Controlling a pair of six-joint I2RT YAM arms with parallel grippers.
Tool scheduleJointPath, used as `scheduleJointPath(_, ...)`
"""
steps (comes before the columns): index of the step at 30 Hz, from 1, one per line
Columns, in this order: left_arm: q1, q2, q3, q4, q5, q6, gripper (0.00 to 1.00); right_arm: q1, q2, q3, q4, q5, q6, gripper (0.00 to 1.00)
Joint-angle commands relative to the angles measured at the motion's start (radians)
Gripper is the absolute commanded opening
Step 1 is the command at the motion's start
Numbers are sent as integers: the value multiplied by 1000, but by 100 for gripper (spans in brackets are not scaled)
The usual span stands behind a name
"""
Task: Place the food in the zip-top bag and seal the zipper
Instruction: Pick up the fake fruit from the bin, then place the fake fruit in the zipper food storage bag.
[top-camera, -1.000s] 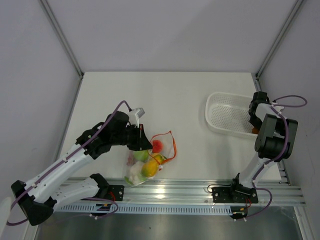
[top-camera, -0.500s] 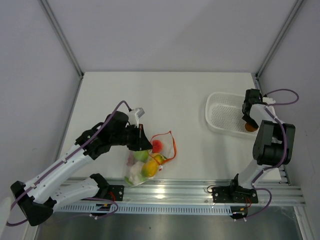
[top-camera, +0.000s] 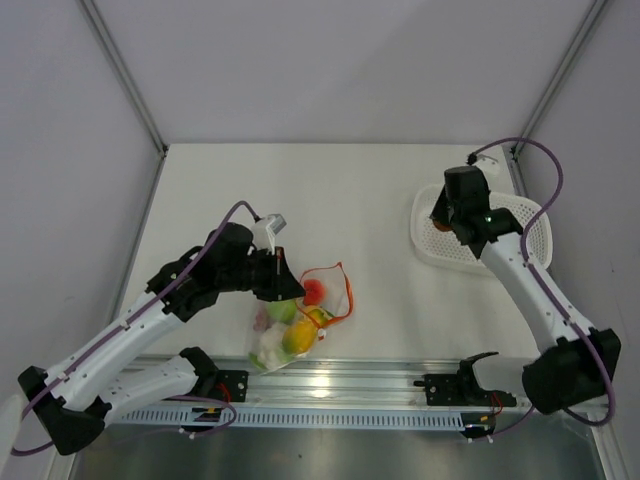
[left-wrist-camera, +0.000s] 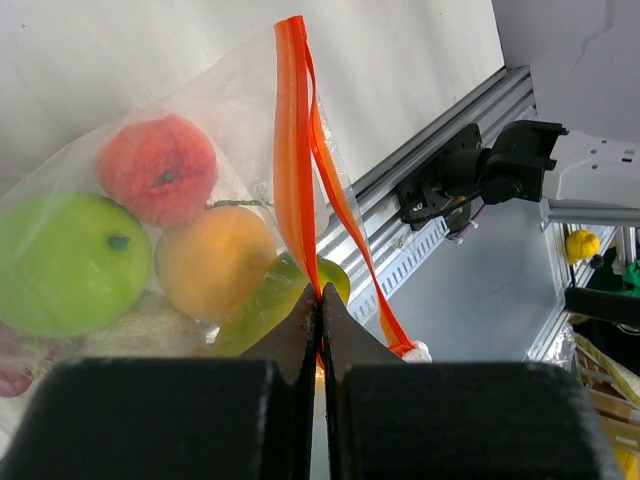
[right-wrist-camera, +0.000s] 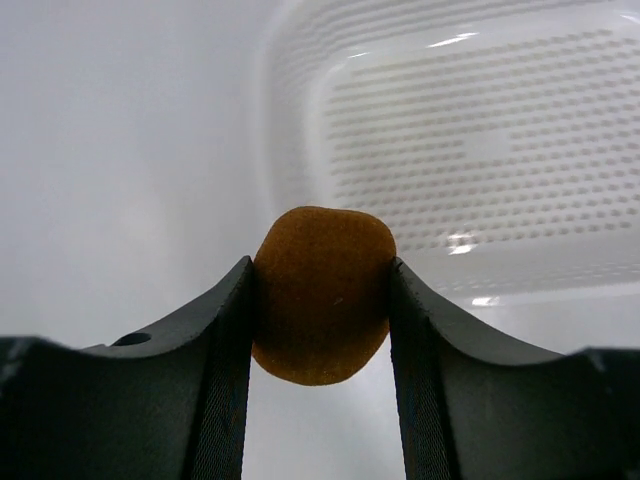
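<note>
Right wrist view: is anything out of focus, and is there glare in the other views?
Right wrist: brown food piece sharp, basket behind it soft with bright glints. Top external: glare on the metal rail. Left wrist: zipper sharp.

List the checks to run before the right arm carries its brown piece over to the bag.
1. Brown piece clamped between right fingers: ok.
2. Left fingers pinching the zipper: ok.
3. Bag mouth open wide enough for the piece: cannot tell.
4. Other food lying inside the bag: ok.
5. Basket holds no more food: cannot tell, the arm hides part of it.
</note>
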Motion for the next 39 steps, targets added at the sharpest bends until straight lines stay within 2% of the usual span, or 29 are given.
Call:
scheduleJointPath(1,6,-24,14,30,-13,-16,1,166,-148,39,-70,-95,5,0)
scheduleJointPath(7,6,-71,-3,15,-17,-19,1,557,-279,9,-48,-190,103,0)
scheduleJointPath(12,6,-113,0,-10,-19,-2,1,856,-210,-22,27,-169,125,0)
scheduleJointPath(16,7,-153,-15,-15,-17,-1,1,981,-133,-19,72,-100,128,0)
scheduleJointPath(22,7,-192,-41,-19,-2,4,1,1041,-62,-18,104,-65,160,1)
scheduleJointPath(24,7,-203,-55,-16,7,1,1,1046,-35,-15,103,-49,155,6)
scheduleJointPath(26,7,-217,-61,-5,19,-2,1,1046,-23,-10,116,-34,138,18)
scheduleJointPath(28,6,-223,-69,-2,24,-7,1,1043,-4,-8,136,-25,115,20)
scheduleJointPath(29,6,-229,-70,-2,29,-10,1,1034,5,-4,147,-28,108,25)
scheduleJointPath(30,6,-232,-72,-2,30,-11,1,1031,16,4,150,-26,99,32)
scheduleJointPath(31,6,-234,-75,-1,30,-11,1,1027,39,28,144,-19,95,51)
scheduleJointPath(34,6,-235,-70,1,30,-14,1,1037,76,79,95,40,83,66)
scheduleJointPath(38,6,-234,-67,30,38,-31,1,1066,82,192,-75,144,109,73)
scheduleJointPath(39,6,-228,-66,44,44,-33,1,1073,79,211,-112,174,114,95)
